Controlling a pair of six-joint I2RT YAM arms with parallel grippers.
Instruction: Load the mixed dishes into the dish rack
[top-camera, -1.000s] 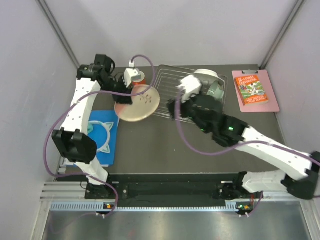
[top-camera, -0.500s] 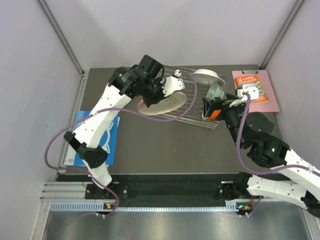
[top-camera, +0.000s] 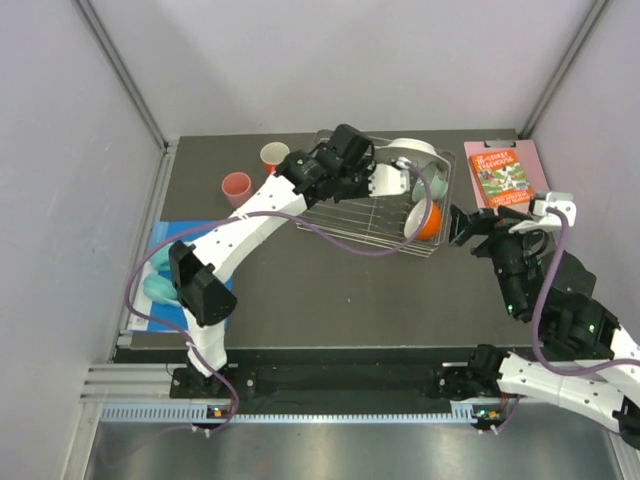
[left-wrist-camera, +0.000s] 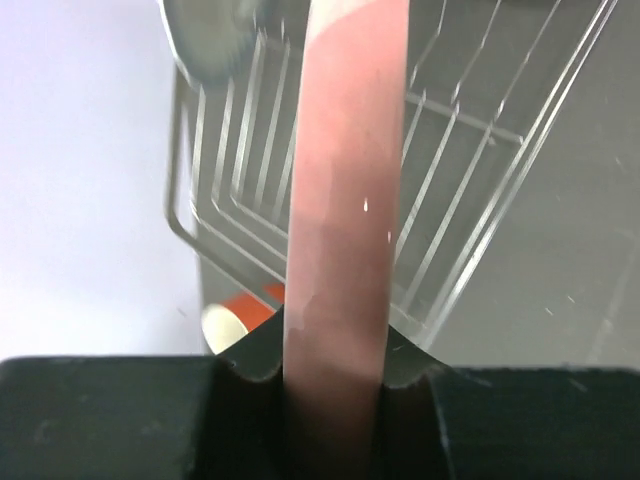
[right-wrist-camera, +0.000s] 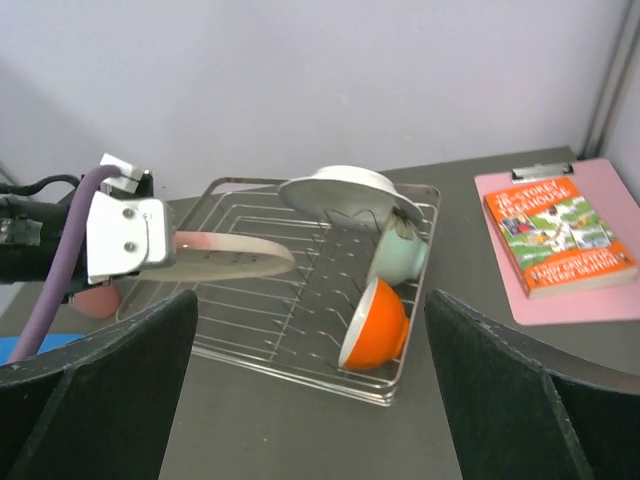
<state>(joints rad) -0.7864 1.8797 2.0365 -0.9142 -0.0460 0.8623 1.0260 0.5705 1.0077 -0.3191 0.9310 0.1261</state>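
Pink-and-cream round plate (right-wrist-camera: 225, 255) hangs over the chrome wire dish rack (top-camera: 350, 215), upper centre; left tool (left-wrist-camera: 335, 350) pinches its rim, probably for slotting between bars; right tool (right-wrist-camera: 310, 305) gapes empty, clear.

From my left wrist, the pink-and-cream plate (left-wrist-camera: 345, 180) pinched in my left hand (left-wrist-camera: 330, 355) is a blurred edge-on band running off the top, its face unseen. It covers part of the dish rack (left-wrist-camera: 470, 200) beyond my fingers. Beside 1 finger an orange-and-white dish (left-wrist-camera: 237, 316) peeks out, cup or bowl I cannot tell. My right hand (right-wrist-camera: 310, 300) shows 2 fingers cut off at the bottom edge.
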